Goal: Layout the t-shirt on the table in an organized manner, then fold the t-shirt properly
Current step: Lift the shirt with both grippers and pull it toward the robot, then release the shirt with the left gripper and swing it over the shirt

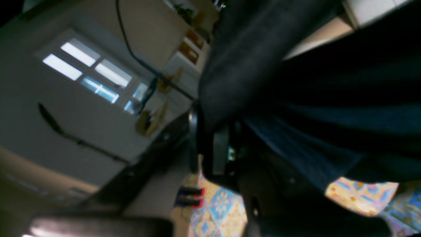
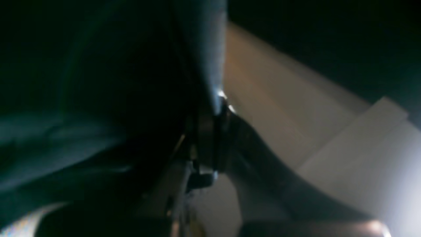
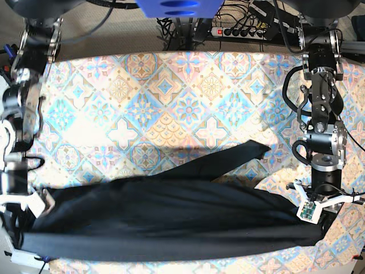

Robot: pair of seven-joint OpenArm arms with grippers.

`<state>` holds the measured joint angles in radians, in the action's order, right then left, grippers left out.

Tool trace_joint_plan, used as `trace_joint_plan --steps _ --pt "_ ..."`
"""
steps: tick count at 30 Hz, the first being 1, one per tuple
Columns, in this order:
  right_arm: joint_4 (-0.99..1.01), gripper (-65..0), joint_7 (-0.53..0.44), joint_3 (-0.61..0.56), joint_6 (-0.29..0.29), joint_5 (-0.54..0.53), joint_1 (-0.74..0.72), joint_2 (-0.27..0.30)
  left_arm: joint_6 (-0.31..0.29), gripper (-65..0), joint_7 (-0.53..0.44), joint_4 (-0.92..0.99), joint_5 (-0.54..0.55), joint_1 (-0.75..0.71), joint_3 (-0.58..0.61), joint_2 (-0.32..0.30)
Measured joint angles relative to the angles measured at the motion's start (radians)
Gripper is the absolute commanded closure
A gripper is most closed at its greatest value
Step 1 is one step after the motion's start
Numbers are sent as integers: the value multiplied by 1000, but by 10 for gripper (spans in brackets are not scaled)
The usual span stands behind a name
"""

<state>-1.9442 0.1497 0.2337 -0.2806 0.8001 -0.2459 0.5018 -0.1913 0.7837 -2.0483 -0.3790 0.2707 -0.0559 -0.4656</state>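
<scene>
The black t-shirt [image 3: 171, 214] hangs stretched in a long band across the near part of the table [image 3: 171, 97]. One sleeve [image 3: 239, 155] trails up and to the right over the patterned cloth. My left gripper [image 3: 318, 224] is shut on the shirt's right end, and my right gripper [image 3: 32, 220] is shut on its left end. Dark fabric [image 1: 296, 98] fills the upper right of the left wrist view, with a strip of the table [image 1: 220, 204] below it. The right wrist view is blurred, and black cloth [image 2: 82, 131] covers its left half.
A power strip [image 3: 239, 31] and tangled cables lie beyond the table's far edge, beside a blue housing [image 3: 177, 7]. The arm columns stand at the table's left [image 3: 23, 103] and right [image 3: 322, 103] sides. The shirt reaches almost to the near edge.
</scene>
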Motion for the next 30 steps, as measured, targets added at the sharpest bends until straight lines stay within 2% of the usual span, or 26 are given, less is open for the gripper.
trace_joint_plan --steps 2,5,10,12,16,19,22,30 --pt "-7 0 -11 45 -21 -9 84 -6 -10 0 -9 -4 55 -37 -33 5" --pt "-17 0 -37 120 -19 -24 186 -5 -18 0 -1 -5 161 -93 -56 3" --pt "-35 0 -92 269 -25 -162 325 -5 -45 0 -19 -11 257 -180 -90 5" --pt "-37 0 -103 327 -23 -198 378 -6 -35 0 3 -9 289 -204 -123 8" --pt "-46 0 -158 420 -22 -278 454 -4 -40 0 -137 -14 438 -248 -191 -1" --pt "-60 0 -204 473 -27 -285 513 -5 -42 0 -180 -13 472 -283 -211 -2" --pt "-60 0 -237 520 -29 -285 544 -5 -52 0 -273 -15 518 -312 -255 -2" --pt "-63 0 -232 558 -18 -281 633 -6 -37 0 -299 -15 536 -425 -267 -2"
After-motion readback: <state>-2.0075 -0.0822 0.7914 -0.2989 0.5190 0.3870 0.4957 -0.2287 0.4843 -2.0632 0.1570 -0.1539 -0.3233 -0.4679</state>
